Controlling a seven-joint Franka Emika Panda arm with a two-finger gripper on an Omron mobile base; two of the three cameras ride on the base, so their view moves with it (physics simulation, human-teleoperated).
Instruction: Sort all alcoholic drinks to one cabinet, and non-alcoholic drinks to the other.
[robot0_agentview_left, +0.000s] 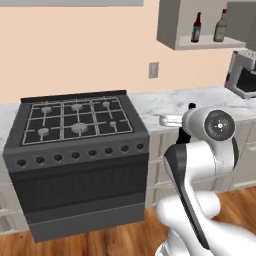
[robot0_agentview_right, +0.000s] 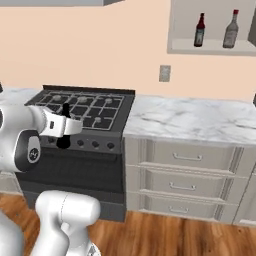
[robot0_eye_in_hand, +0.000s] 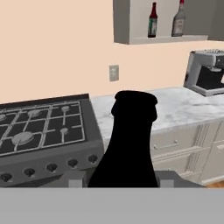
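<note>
A small black cola bottle (robot0_eye_in_hand: 131, 140) stands upright between my fingers, and its neck rises through the middle of the hand view. My gripper (robot0_agentview_right: 63, 128) is shut on it, in front of the stove, well below and to the left of the open wall cabinet (robot0_agentview_right: 210, 48). On that cabinet's pale shelf stand two alcoholic drinks: a dark bottle with a blue label (robot0_agentview_right: 200, 31) (robot0_agentview_left: 196, 28) and, to its right, a clear red-capped bottle (robot0_agentview_right: 231, 30) (robot0_agentview_left: 220, 26). The cabinet's dark grey door (robot0_eye_in_hand: 216, 19) hangs open at the right. The other cabinet is out of view.
A black gas stove (robot0_agentview_left: 75, 125) stands at the left, with a marble counter (robot0_agentview_right: 200, 120) over drawers (robot0_agentview_right: 187, 172) to its right. A coffee machine (robot0_eye_in_hand: 205, 72) sits on the counter under the open cabinet. A wall outlet (robot0_agentview_right: 164, 73) is above the counter. The floor is wood.
</note>
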